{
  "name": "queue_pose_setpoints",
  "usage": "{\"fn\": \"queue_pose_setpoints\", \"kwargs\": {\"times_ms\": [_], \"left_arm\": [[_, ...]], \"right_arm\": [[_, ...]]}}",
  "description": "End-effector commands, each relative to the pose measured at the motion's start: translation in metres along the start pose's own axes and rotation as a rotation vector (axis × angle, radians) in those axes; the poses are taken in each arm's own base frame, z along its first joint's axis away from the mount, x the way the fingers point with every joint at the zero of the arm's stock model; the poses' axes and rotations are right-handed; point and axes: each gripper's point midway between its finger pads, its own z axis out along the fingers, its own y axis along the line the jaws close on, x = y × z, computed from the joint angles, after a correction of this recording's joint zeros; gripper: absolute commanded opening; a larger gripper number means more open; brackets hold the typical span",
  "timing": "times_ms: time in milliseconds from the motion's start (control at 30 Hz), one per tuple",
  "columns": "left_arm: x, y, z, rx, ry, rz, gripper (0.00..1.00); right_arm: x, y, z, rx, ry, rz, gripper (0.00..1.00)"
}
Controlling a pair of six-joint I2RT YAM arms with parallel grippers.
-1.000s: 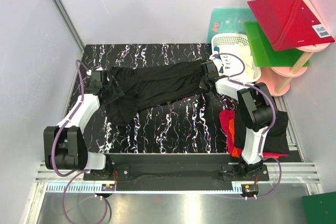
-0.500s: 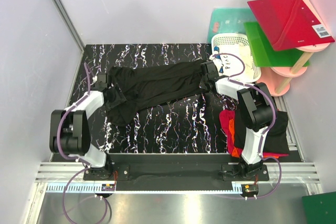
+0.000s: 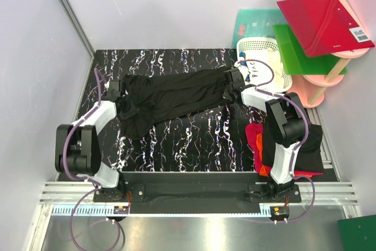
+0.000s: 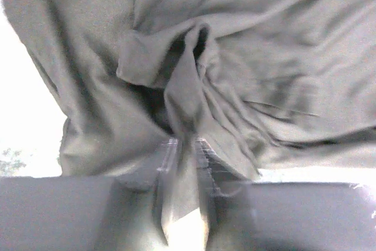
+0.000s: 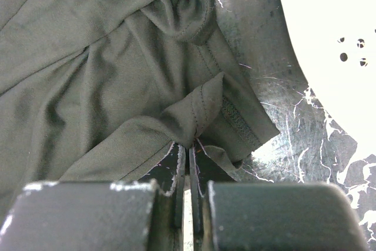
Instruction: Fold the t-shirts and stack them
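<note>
While the black t-shirt (image 3: 170, 95) stays stretched between both grippers, the left arm's elbow has swung inward since a second ago.
The left gripper (image 4: 184, 145) is clamped on a bunched fold at the shirt's 9 o'clock end, its forearm angling up the marbled table's (image 3: 194, 139) left side. The right gripper (image 5: 188, 152) pinches a hemmed edge at the 2 o'clock end, near the white lattice basket (image 3: 259, 45). The shirt spans the table's far half.

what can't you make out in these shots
Top view: the right arm covers most of the pile; tee count unclear.
Left wrist: glare whitens the table beside the black tee.
Right wrist: a white shape, top right, is blown out and cut by the edge.
</note>
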Motion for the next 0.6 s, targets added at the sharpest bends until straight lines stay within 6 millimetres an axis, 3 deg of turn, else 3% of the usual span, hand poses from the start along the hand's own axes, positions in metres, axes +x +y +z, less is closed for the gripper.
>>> {"fn": "queue_pose_setpoints", "kwargs": {"times_ms": [0, 67, 200, 300, 433, 533, 567], "left_arm": [[-0.017, -0.007, -0.026, 0.034, -0.084, 0.027, 0.65], [-0.022, -0.006, -0.027, 0.015, -0.104, 0.020, 0.76], [-0.029, -0.009, -0.020, 0.008, -0.099, 0.015, 0.72], [-0.032, -0.010, -0.011, -0.004, -0.085, 0.012, 0.60], [-0.031, -0.013, 0.007, -0.008, -0.053, 0.009, 0.33], [-0.030, -0.013, 0.017, -0.011, -0.034, 0.015, 0.21], [-0.029, -0.013, 0.019, -0.012, -0.029, 0.017, 0.05]], "right_arm": [[-0.011, 0.004, 0.000, -0.013, -0.031, 0.011, 0.04], [-0.010, 0.006, 0.000, -0.019, -0.028, 0.011, 0.05], [-0.012, 0.005, -0.002, -0.016, -0.033, 0.010, 0.04], [-0.012, 0.004, -0.003, -0.015, -0.035, 0.007, 0.05], [-0.013, 0.004, -0.003, -0.014, -0.038, 0.003, 0.05], [-0.013, 0.005, -0.002, -0.016, -0.035, 0.004, 0.04], [-0.013, 0.005, -0.002, -0.016, -0.035, 0.003, 0.05]]}}
